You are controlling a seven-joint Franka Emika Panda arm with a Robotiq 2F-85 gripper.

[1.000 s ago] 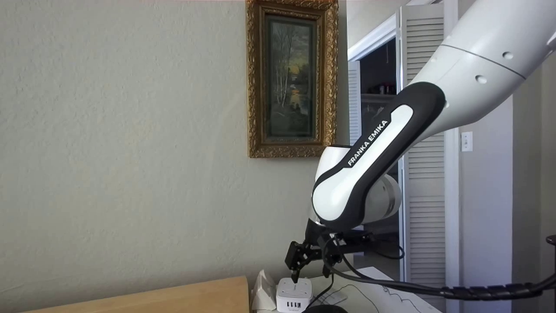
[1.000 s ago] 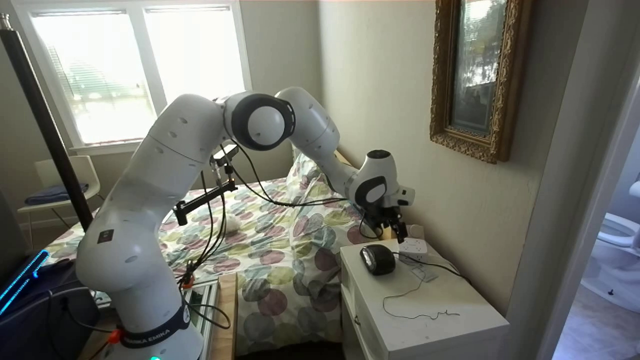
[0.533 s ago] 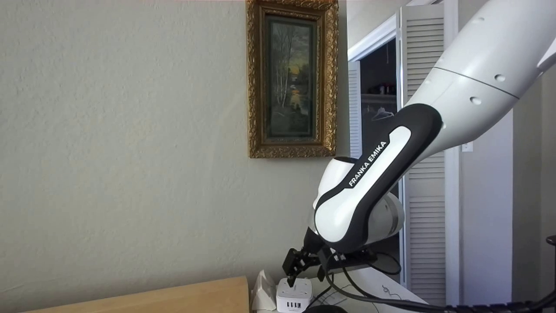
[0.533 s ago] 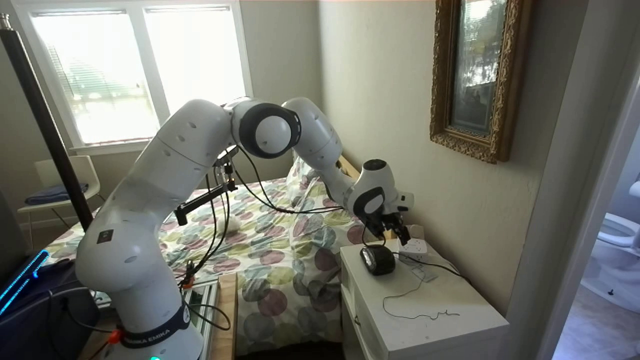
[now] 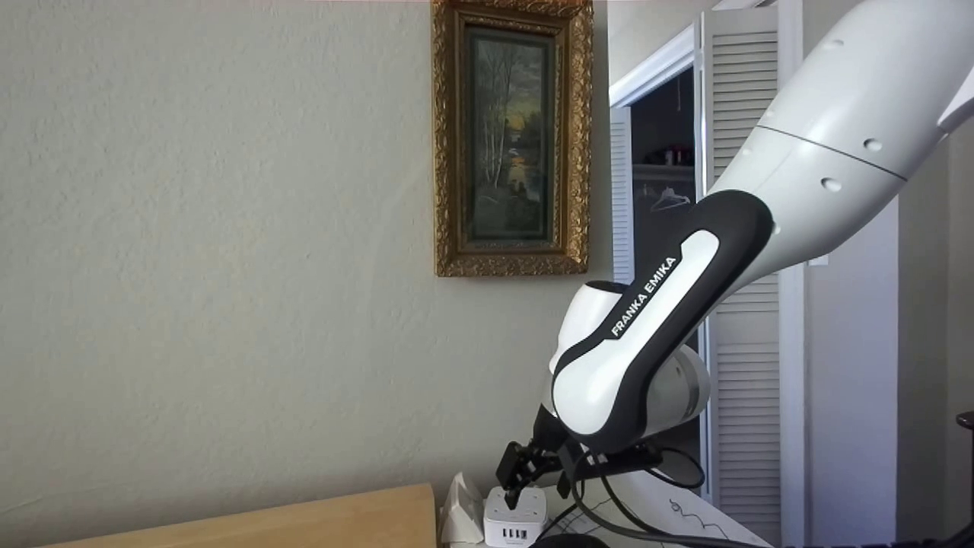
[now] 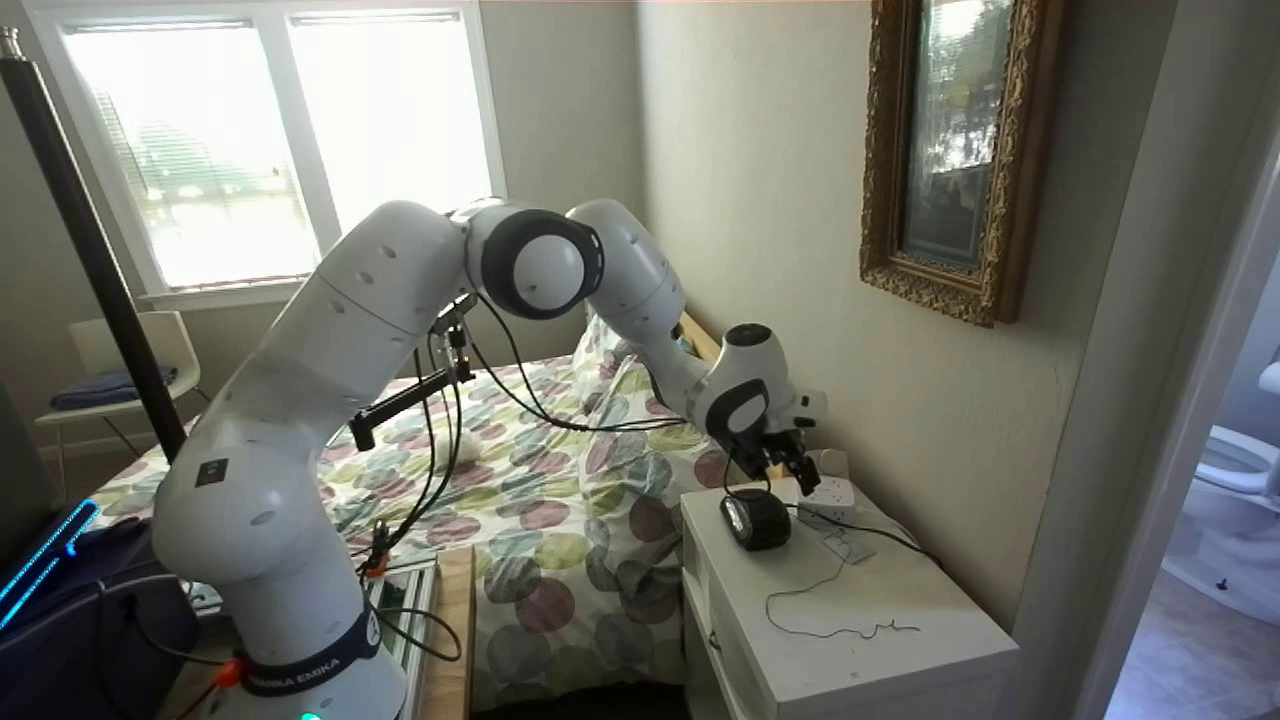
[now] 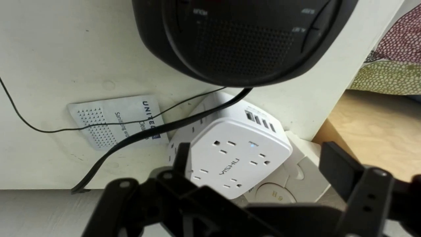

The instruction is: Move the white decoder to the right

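This is a bedroom in a home. In an exterior view, a bed [image 6: 545,565] dressed in multicolored dots stands near a bright window [image 6: 390,110], and a toilet [image 6: 1235,485] shows at the right edge. Beside the bed, an alarm clock [image 7: 243,49] sits on a white counter [image 6: 900,590]. A gilt-framed landscape painting [image 5: 511,137] hangs left of a louvered closet door [image 5: 742,380].

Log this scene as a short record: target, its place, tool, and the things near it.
target: power strip, white, blocky, rounded corners
place: on the cabinet, beside the pointed piece
tool: jaws apart, over the power strip, nothing gripped; whether it touches cannot be told
clock: black, near the power strip
cable: black, runs from the clock, passing in front of the power strip's side in the wrist view
packet: flat, marked UNITED, on the cabinet
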